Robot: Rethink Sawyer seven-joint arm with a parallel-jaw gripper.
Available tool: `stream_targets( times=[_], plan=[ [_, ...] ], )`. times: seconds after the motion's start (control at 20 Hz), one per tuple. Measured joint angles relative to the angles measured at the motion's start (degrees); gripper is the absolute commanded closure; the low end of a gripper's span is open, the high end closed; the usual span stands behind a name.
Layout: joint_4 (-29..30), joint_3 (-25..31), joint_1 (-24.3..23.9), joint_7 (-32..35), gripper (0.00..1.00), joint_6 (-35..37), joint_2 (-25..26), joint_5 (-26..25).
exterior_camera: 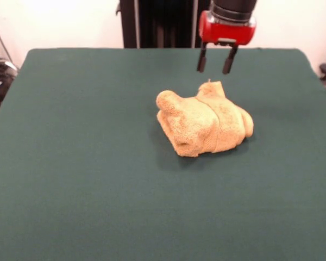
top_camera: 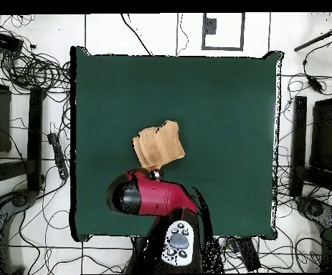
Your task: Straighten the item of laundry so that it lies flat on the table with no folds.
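Green table (exterior_camera: 70,190) cloth fills the front, and the towel (exterior_camera: 204,124) sits bunched up near the table's middle, in a lumpy heap with thick folds. Above the towel's far edge hangs the gripper (exterior_camera: 217,64), its two fingers apart and holding nothing. If it pinches down on a thick fold, it may grab many layers at once and just drag the whole heap, not open it. From above, the towel's (top_camera: 158,147) long side seems to run mostly across the table, a bit slanted.
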Motion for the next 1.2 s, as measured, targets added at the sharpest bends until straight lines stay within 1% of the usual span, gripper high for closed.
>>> stream_targets(
  times=[0.5,0.8,1.2],
  plan=[
    [-0.7,0.0,-0.2,0.0,0.00,0.0,0.1,0.0],
    [-1.1,0.0,-1.3,0.0,0.00,-0.2,0.1,0.0],
    [-1.8,0.0,-2.3,0.0,0.00,-3.9,1.5,0.0]
  ],
)
